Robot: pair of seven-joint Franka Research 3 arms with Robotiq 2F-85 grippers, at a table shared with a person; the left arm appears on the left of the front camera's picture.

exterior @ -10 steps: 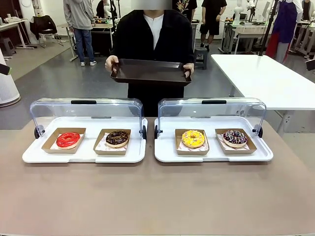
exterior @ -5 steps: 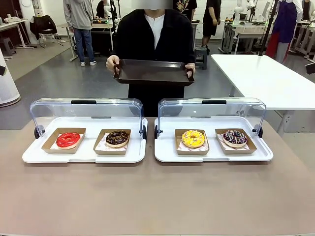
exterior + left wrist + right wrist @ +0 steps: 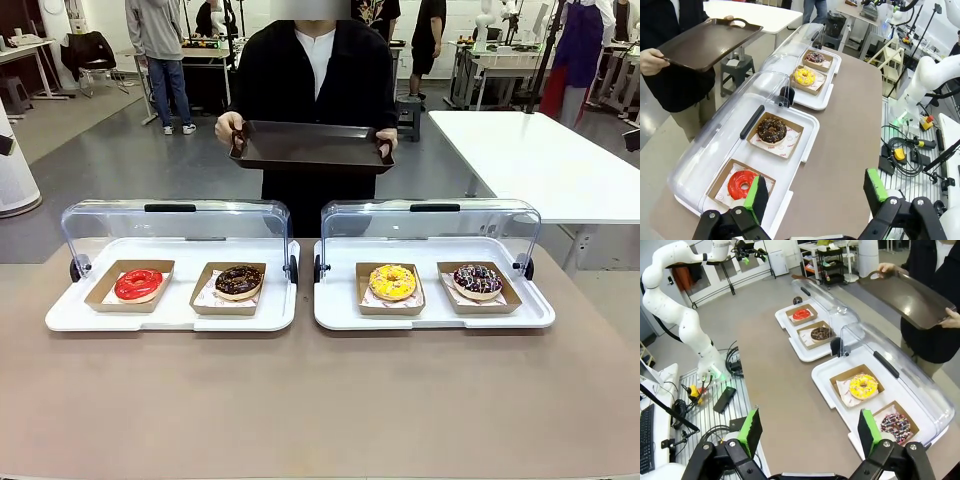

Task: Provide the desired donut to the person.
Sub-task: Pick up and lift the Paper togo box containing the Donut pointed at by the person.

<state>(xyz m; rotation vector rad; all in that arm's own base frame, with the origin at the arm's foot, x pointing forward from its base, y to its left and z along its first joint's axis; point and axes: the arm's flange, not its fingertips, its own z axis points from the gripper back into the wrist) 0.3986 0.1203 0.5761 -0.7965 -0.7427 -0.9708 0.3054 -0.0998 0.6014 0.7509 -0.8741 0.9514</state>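
You see the left gripper at the table's left end, green-padded jaws spread wide, gripping nothing; on the left of the brown table sits a white plastic display tray, its clear domed lid swung up at the back; in it, each in a brown cardboard box, lie a red-glazed ring donut and, to its right, a chocolate-glazed ring donut; across the table at the middle, the person in black holds a dark brown rectangular serving tray level in both hands, well apart from every donut; a second white display tray, lid likewise raised, carries a yellow-glazed ring donut and, rightmost, a dark sprinkled ring donut; you cannot tell which donut is wanted; the right gripper also stands wide, holding nothing.
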